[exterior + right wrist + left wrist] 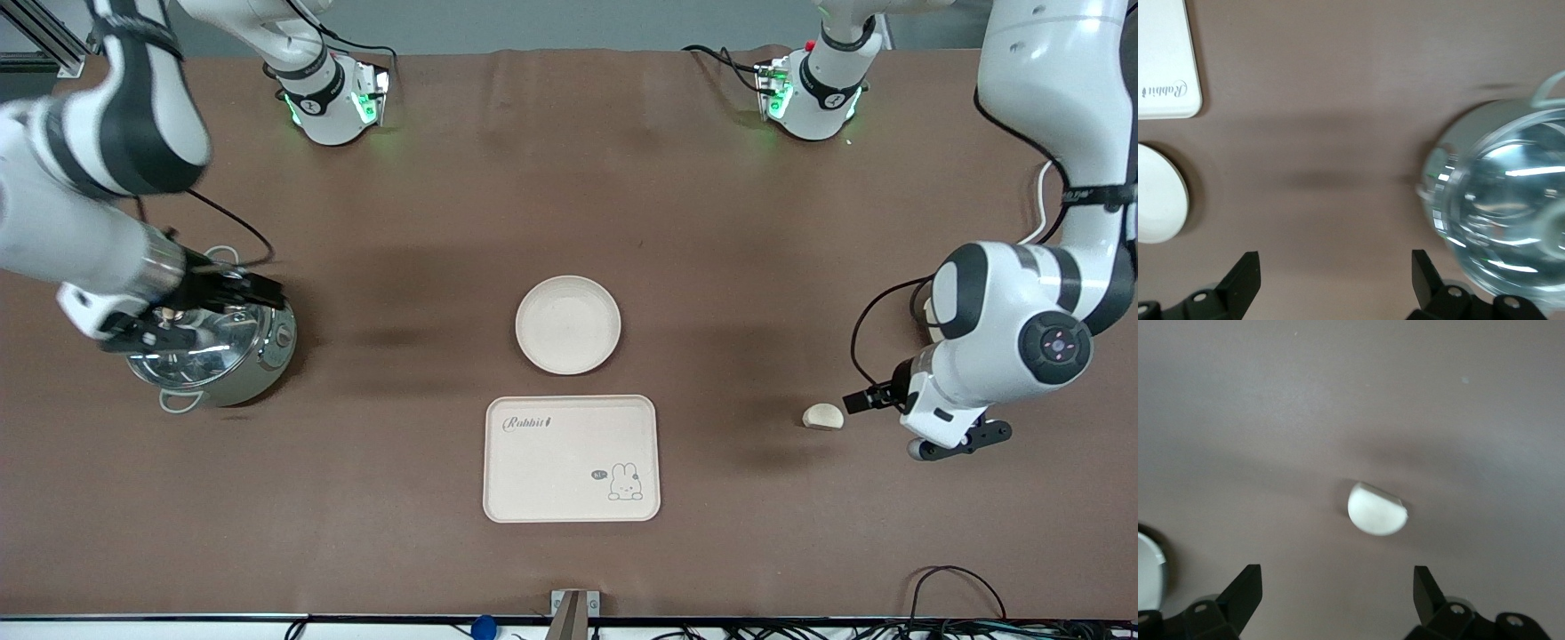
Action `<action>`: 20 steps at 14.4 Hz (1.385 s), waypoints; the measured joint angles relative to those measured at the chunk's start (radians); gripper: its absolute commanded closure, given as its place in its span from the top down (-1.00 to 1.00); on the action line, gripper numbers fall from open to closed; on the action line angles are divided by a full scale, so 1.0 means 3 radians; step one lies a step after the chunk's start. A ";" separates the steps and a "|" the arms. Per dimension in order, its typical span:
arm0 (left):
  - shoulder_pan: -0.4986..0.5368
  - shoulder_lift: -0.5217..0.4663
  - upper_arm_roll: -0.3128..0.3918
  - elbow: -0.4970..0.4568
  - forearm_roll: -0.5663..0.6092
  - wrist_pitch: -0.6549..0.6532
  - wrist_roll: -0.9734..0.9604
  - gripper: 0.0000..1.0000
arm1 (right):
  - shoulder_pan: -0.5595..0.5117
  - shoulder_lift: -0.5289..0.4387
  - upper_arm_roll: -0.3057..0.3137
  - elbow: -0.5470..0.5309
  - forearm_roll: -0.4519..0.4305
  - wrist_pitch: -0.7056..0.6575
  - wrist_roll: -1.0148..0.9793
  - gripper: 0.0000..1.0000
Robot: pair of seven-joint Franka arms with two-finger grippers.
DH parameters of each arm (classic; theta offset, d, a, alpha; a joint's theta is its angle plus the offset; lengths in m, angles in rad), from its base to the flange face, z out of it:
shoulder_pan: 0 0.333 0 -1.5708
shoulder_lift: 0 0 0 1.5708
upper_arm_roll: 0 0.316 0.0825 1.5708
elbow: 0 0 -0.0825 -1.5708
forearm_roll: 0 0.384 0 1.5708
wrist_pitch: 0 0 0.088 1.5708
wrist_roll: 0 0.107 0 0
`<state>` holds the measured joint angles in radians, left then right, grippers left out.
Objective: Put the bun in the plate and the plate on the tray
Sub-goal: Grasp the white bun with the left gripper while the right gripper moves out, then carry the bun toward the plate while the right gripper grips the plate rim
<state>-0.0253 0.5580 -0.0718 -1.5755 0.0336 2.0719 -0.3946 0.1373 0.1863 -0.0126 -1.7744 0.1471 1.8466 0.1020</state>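
The bun [823,416] lies bare on the brown table [569,196] toward the left arm's end, about level with the tray [571,459] and well apart from it, flat cut edge and rounded back both visible from the left wrist camera, where it sits between the 2 spread fingertips [1245,590] but clear of them. The left gripper [876,397] hovers just beside the bun with its jaws wide apart and nothing held. The plate [568,324] rests empty near the middle of the table, just farther from the front camera than the tray, the 2 close but not touching; the tray shows its "Rabbit" lettering and small rabbit drawing and carries nothing. The right gripper [191,307] hangs over a shiny steel pot [213,356] with a glass lid at the right arm's end of the table, fingers parted and empty in its wrist view; this arm is on the move. Judging from this layout, step 1 of 2 is in hand: the approach to pick up the bun, with nothing yet placed. The next move calls for bringing the open fingers down so they straddle the bun, closing gently on the soft dough, lifting, and carrying it across to the plate; a poor line-up could nudge the small bun away
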 measured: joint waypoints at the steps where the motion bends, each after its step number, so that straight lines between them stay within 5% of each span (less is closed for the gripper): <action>1: 0.0014 0.0079 0.0000 -0.0033 0.0000 0.0093 -0.0107 1.00 | 0.0126 0.0120 0.0003 -0.0002 0.0027 0.0128 0.0173 1.00; 4: 0.0010 0.0282 -0.0005 -0.0084 -0.0001 0.0305 -0.0487 1.00 | 0.0537 0.0429 0.0014 -0.0071 0.0113 0.0632 0.0703 1.00; 10: -0.0039 0.0580 -0.0015 -0.0091 -0.0001 0.0681 -0.1001 0.94 | 0.1013 0.0685 0.0016 -0.0763 0.0864 0.2060 0.0820 1.00; 16: -0.0045 0.0662 -0.0029 -0.0090 -0.0001 0.0834 -0.1109 -0.27 | 0.1536 0.0900 0.0016 -0.1049 0.1475 0.2997 0.0833 1.00; 20: -0.0220 0.0656 -0.0053 -0.0055 -0.0001 0.0854 -0.1283 -0.37 | 0.1725 0.1079 0.0016 -0.1073 0.1621 0.3245 0.0838 1.00</action>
<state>-0.0912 0.7549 -0.0877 -1.5920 0.0333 2.3281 -0.7794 0.6547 0.5100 -0.0079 -2.0964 0.6334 2.8201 0.3533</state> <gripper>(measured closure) 0.661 0.000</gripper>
